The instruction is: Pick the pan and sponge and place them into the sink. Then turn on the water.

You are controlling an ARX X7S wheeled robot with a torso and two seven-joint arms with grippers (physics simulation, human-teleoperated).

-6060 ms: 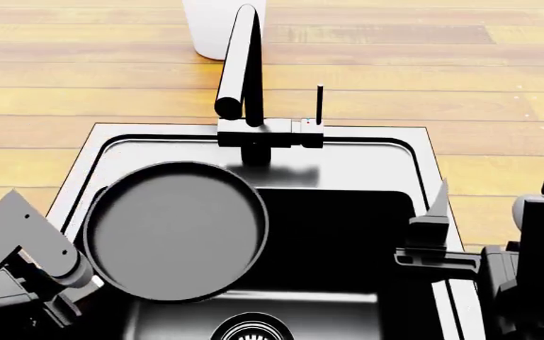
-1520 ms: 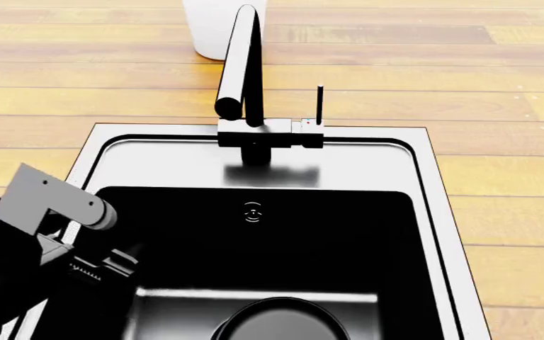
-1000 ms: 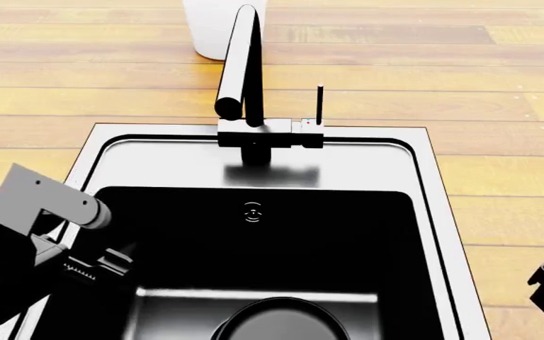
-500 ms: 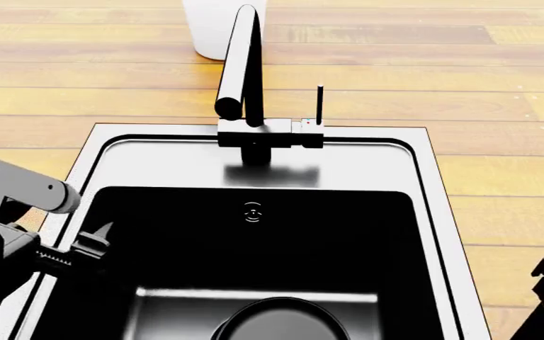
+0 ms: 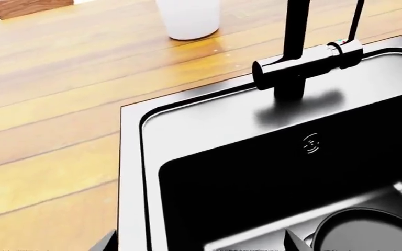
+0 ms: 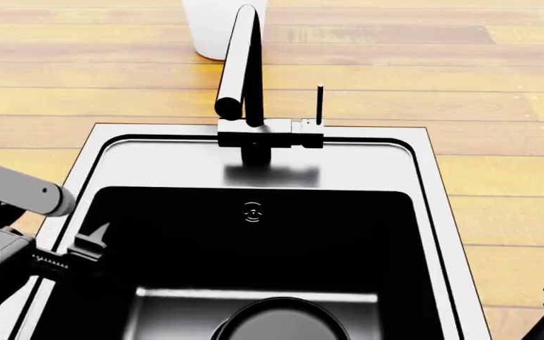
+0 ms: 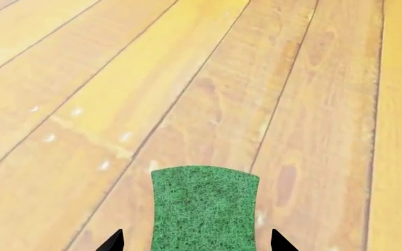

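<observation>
Wooden plank surface (image 6: 499, 85) around one steel sink (image 6: 367, 166). One pan (image 6: 277, 319) inside basin, near front, partly cut off. One sponge (image 7: 204, 209) green side up on surface, between right gripper (image 7: 196, 241) fingers, spread wide, not touching. Left gripper (image 6: 88, 244) over sink's left rim, fingers apart, empty. One faucet (image 6: 244, 78), one white cup (image 5: 188, 18).

The sink (image 6: 423, 163) basin lies open from above through its middle and 3 o'clock side. The pan (image 6: 277, 319) fills the floor at 6 o'clock. The tall black faucet (image 6: 241, 78) and its thin lever (image 6: 320, 105) bar the rim at 12 o'clock, with a white cup (image 6: 217, 28) beyond. The left pincer (image 6: 88, 244) overhangs the 9 o'clock wall. The desk (image 7: 208, 78) around the sponge (image 7: 204, 212) is bare wood.
</observation>
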